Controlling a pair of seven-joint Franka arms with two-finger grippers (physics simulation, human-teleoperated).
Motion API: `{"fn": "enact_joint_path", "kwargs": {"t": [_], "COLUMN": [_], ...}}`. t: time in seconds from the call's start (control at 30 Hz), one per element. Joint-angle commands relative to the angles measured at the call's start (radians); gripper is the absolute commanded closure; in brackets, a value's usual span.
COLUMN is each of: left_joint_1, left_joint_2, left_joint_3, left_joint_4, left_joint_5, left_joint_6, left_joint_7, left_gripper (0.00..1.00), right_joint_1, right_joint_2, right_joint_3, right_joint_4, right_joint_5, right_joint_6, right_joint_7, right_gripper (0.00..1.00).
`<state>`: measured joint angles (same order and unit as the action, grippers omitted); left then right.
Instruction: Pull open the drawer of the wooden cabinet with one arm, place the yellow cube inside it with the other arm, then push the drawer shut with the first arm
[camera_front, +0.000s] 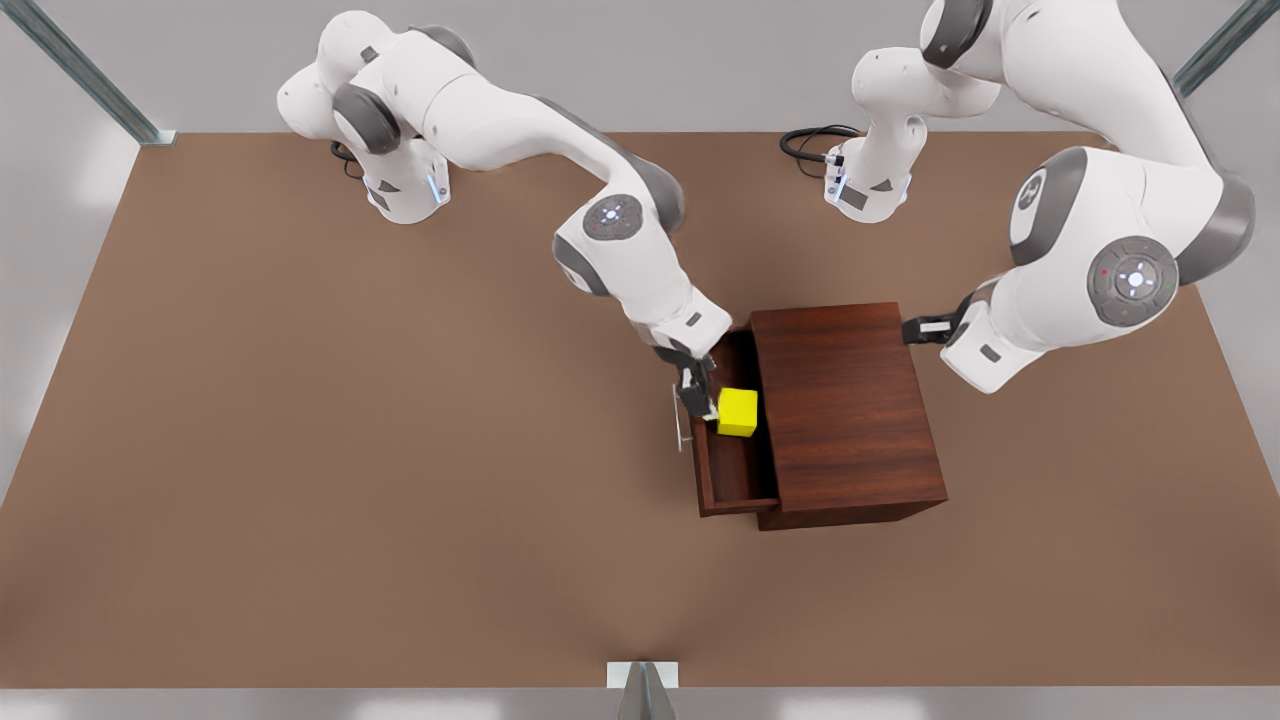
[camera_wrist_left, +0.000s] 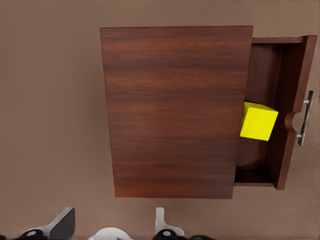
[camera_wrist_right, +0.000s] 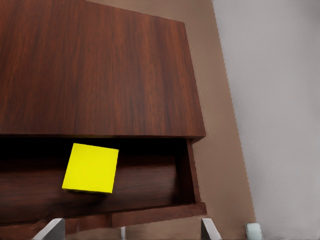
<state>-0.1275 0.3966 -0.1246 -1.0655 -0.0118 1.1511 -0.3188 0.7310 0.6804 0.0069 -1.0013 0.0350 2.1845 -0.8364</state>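
Note:
The wooden cabinet (camera_front: 850, 410) stands on the table right of centre in the front view. Its drawer (camera_front: 725, 470) is pulled out toward the front view's left, silver handle (camera_front: 680, 420) on the front panel. Inside the drawer is the yellow cube (camera_front: 737, 412), also visible in the wrist views (camera_wrist_left: 258, 121) (camera_wrist_right: 91, 168). My right gripper (camera_front: 697, 392) hovers over the drawer's front panel beside the cube, open, its fingertips (camera_wrist_right: 54, 229) apart with nothing between them. My left gripper (camera_front: 925, 328) waits open behind the cabinet's back, fingertips (camera_wrist_left: 62, 222) spread.
The brown table (camera_front: 350, 450) stretches wide to the front view's left and along its near edge. Both arm bases (camera_front: 405, 185) stand at the far edge. A black cable (camera_front: 805, 140) lies by the base at the front view's right. Metal frame posts (camera_front: 640, 685) border the table.

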Motion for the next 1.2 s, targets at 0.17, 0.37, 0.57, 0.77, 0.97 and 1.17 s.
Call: {"fn": "enact_joint_path", "kwargs": {"t": [0.17, 0.37, 0.57, 0.77, 0.97, 1.17], "left_joint_1": [-0.434, -0.587, -0.584, -0.561, -0.547, -0.535], "left_joint_2": [0.174, 0.321, 0.43, 0.455, 0.484, 0.508], "left_joint_3": [-0.009, 0.0, 0.025, 0.031, 0.026, 0.026], "left_joint_4": [0.009, 0.067, 0.067, 0.03, 0.027, 0.027], "left_joint_5": [-0.022, 0.029, 0.098, 0.093, 0.052, 0.015], "left_joint_6": [0.341, 0.734, 0.978, 0.878, 0.788, 0.727], "left_joint_7": [-1.537, -2.195, -2.691, -2.797, -2.29, -2.1], "left_gripper": [0.79, 0.79, 0.79, 0.79, 0.79, 0.79], "right_joint_1": [-0.091, -0.539, -0.525, -0.512, -0.525, -0.519], "right_joint_2": [-0.124, -0.542, -0.492, -0.481, -0.484, -0.479], "right_joint_3": [-0.576, -0.168, -0.157, -0.156, -0.162, -0.159], "right_joint_4": [-0.008, -0.327, -0.349, -0.33, -0.33, -0.344], "right_joint_5": [-0.135, 0.013, -0.01, -0.038, -0.058, -0.058], "right_joint_6": [-0.903, -0.913, -0.87, -0.838, -0.856, -0.858], "right_joint_7": [0.29, 0.732, 0.731, 0.732, 0.718, 0.714], "right_gripper": [0.0, 0.0, 0.0, 0.0, 0.0, 0.0]}}
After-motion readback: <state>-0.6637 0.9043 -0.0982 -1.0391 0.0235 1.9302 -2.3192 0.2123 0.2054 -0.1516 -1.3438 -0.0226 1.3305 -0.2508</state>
